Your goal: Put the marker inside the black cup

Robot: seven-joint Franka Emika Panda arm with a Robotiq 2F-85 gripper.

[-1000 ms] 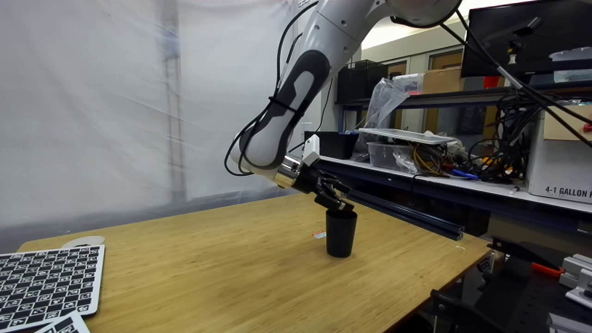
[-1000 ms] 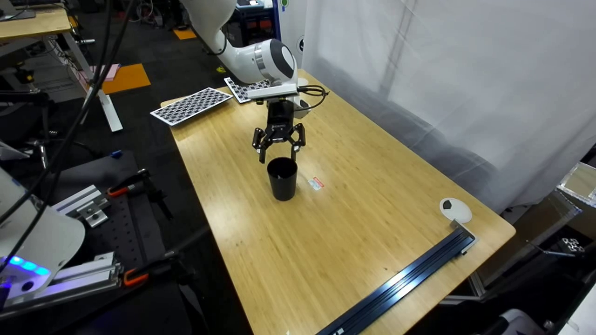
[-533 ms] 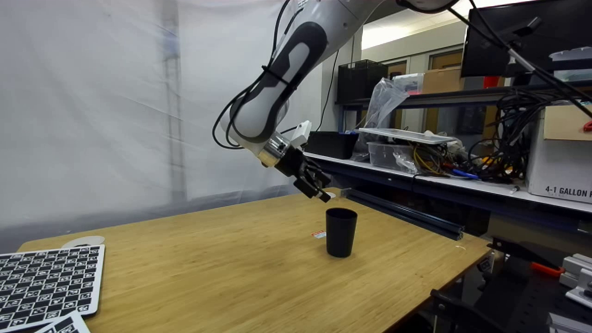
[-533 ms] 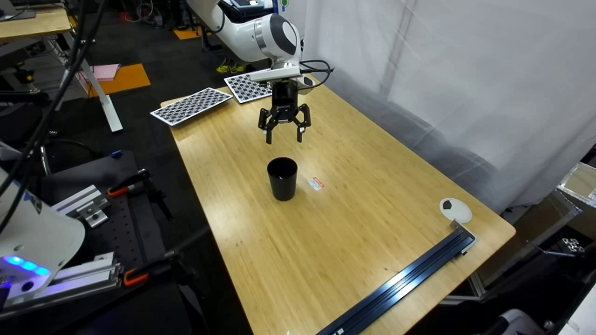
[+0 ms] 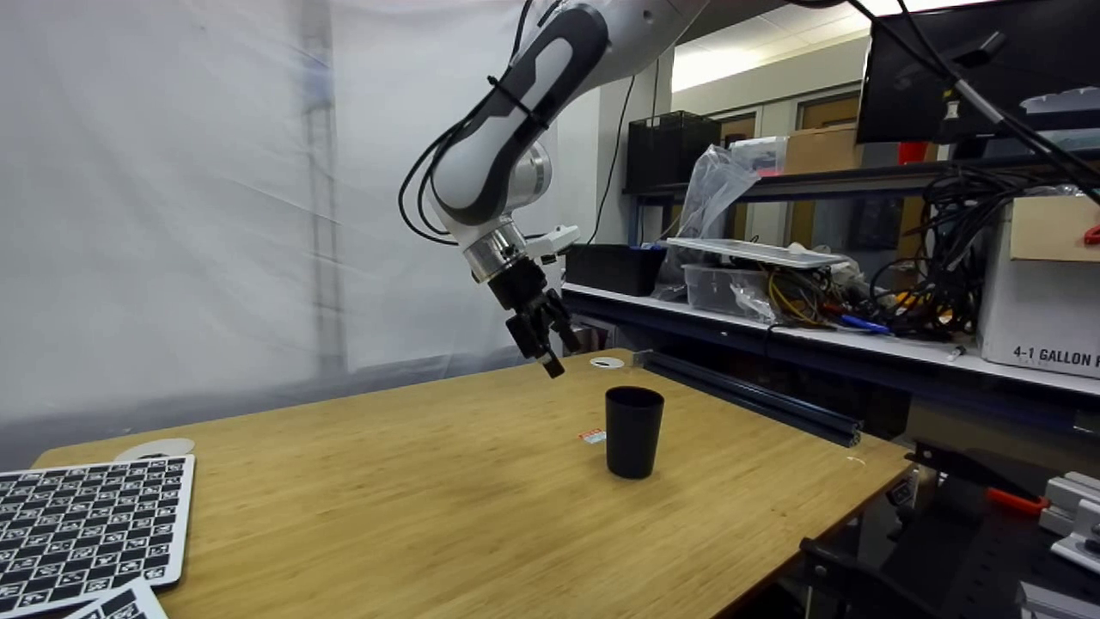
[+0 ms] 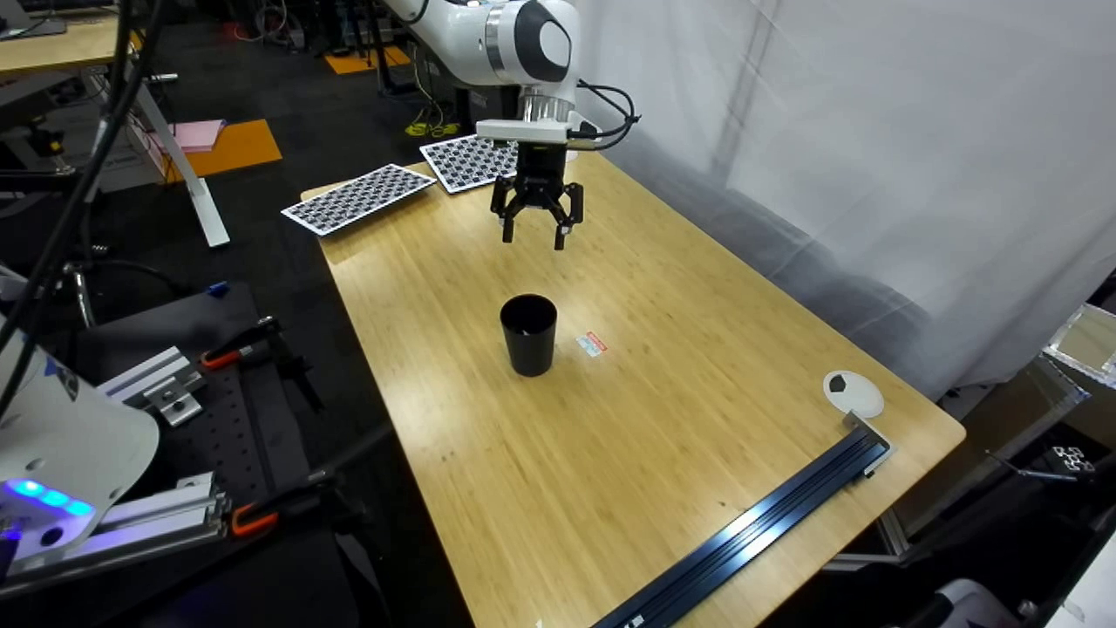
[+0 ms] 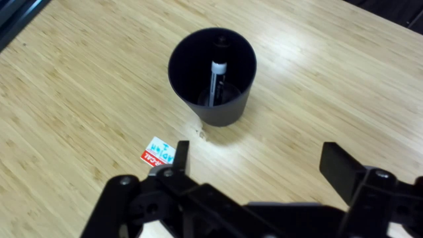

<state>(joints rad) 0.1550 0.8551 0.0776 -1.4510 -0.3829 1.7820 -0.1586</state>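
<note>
The black cup [image 7: 224, 115] stands upright on the wooden table in the wrist view. It also shows in both exterior views [image 5: 634, 434] [image 6: 530, 349]. The marker [image 7: 218, 68], black with a white band, is inside the cup, leaning against its inner wall. In the exterior views the marker is hidden by the cup. My gripper [image 7: 256, 145] is open with nothing between its fingers. In both exterior views the gripper [image 5: 563, 356] [image 6: 534, 241] hangs above the table, apart from the cup and higher than its rim.
A red and white sticker [image 7: 160, 152] lies on the table beside the cup. A dark metal rail [image 6: 741, 532] lies along one table edge. Checkered boards [image 6: 359, 199] [image 5: 86, 524] lie at an end of the table. A pale curtain [image 5: 215, 215] hangs behind the table.
The gripper was at the cup's rim, fingers spread, one second ago. It has since moved up and back away from the cup, staying open. The cup has not moved.
</note>
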